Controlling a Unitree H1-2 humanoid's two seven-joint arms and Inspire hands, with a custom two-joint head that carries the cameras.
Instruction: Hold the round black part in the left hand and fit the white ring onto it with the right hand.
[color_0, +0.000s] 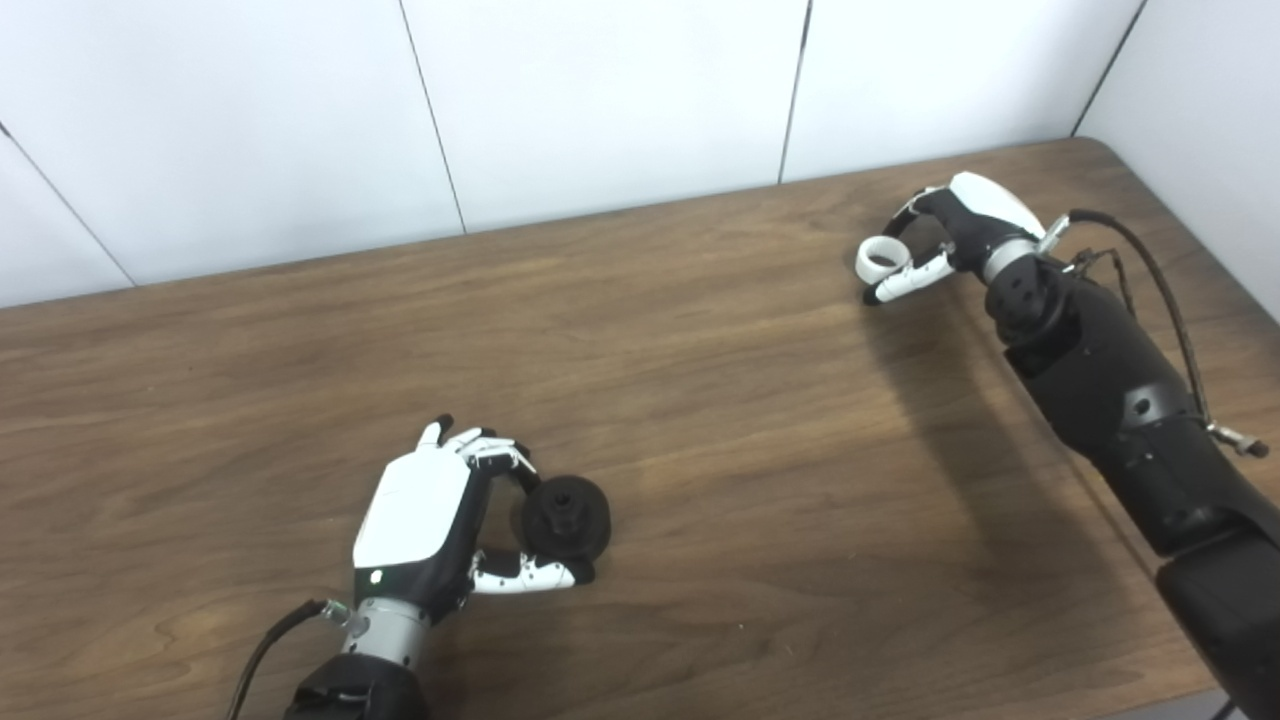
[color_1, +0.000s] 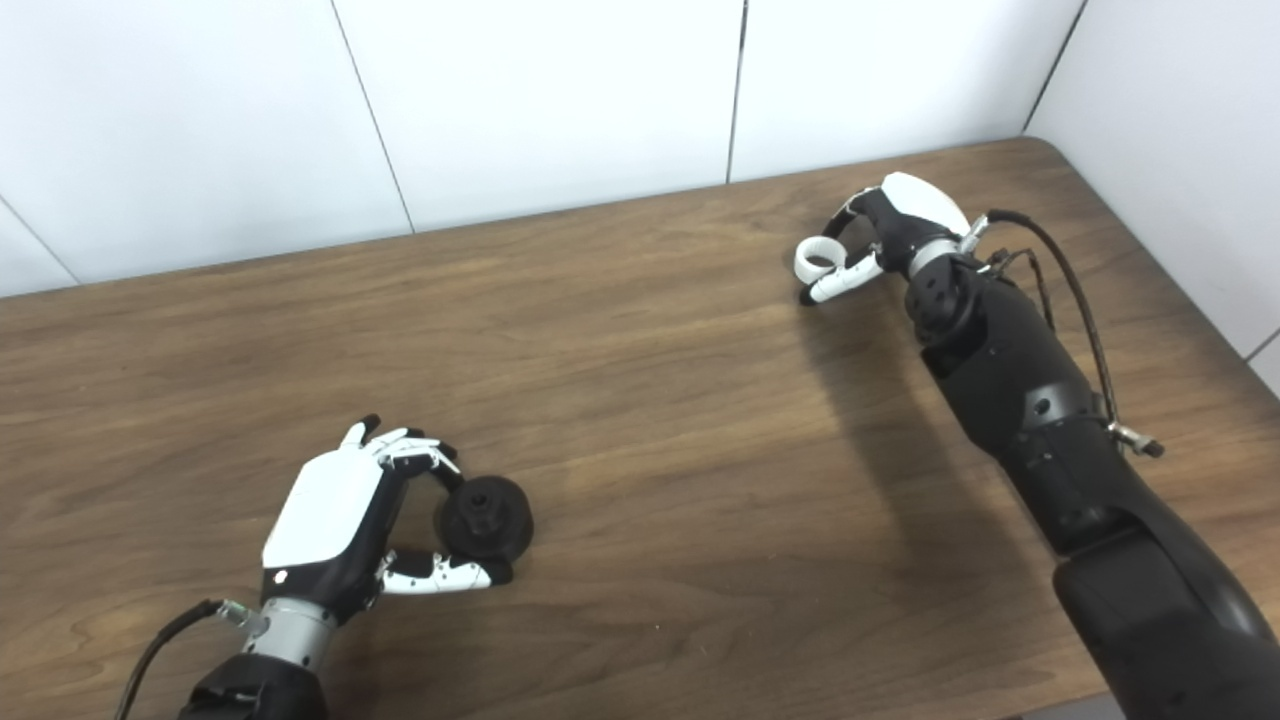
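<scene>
The round black part rests on the wooden table near the front left. My left hand is curled around it, fingers on its far side and thumb on its near side, gripping it. The white ring is at the far right of the table, pinched between the fingers and thumb of my right hand, held just above the surface. The same scene shows in the right eye view: black part, left hand, ring, right hand.
White wall panels stand behind the table's far edge and along its right side. A black cable loops along my right forearm. Bare wood lies between the two hands.
</scene>
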